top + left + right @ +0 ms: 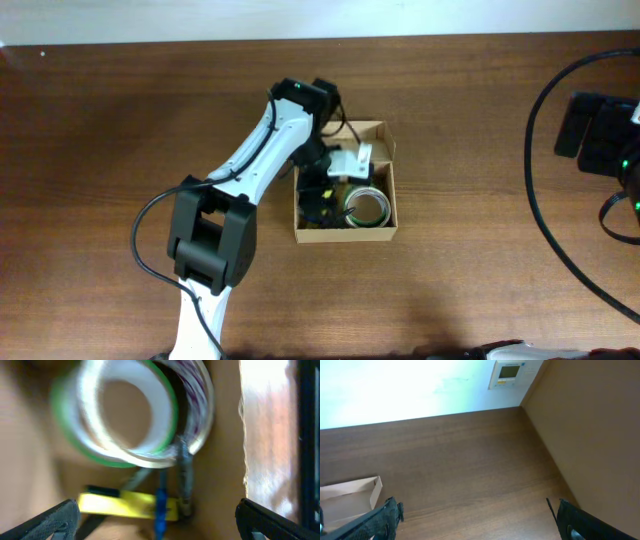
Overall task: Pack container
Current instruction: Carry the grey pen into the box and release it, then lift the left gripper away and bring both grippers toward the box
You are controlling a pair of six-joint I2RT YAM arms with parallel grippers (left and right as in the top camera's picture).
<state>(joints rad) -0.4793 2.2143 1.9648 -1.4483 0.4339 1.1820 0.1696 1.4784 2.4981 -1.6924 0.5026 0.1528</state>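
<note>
TABLETOP, MID-PACK: I am hanging my left gripper inside the open container, a tan cardboard box sitting near the middle of the wooden table. My jaws are standing spread wide and gripping nothing. In my left wrist view both fingertips are showing at the bottom corners with the left gripper empty between them.

Directly beneath those jaws, on the container's cardboard floor, a green-edged tape roll is lying against a second roll with a purple pattern. Just below them a yellow item, a blue pen and a grey pen are lying crossed (the picture is blurring here, so I am not naming them more closely). From overhead the white shape showing at the far end of the box is part of my left wrist.

My right gripper is idling well apart from the container at the table's right side, with jaws equally spread and empty.

By my reckoning the packing is well along: several items are sitting inside, and I am seeing none loose on the table. The lid is not yet shut, so lifting my left gripper clear and folding the flap down is likely what is remaining.
</note>
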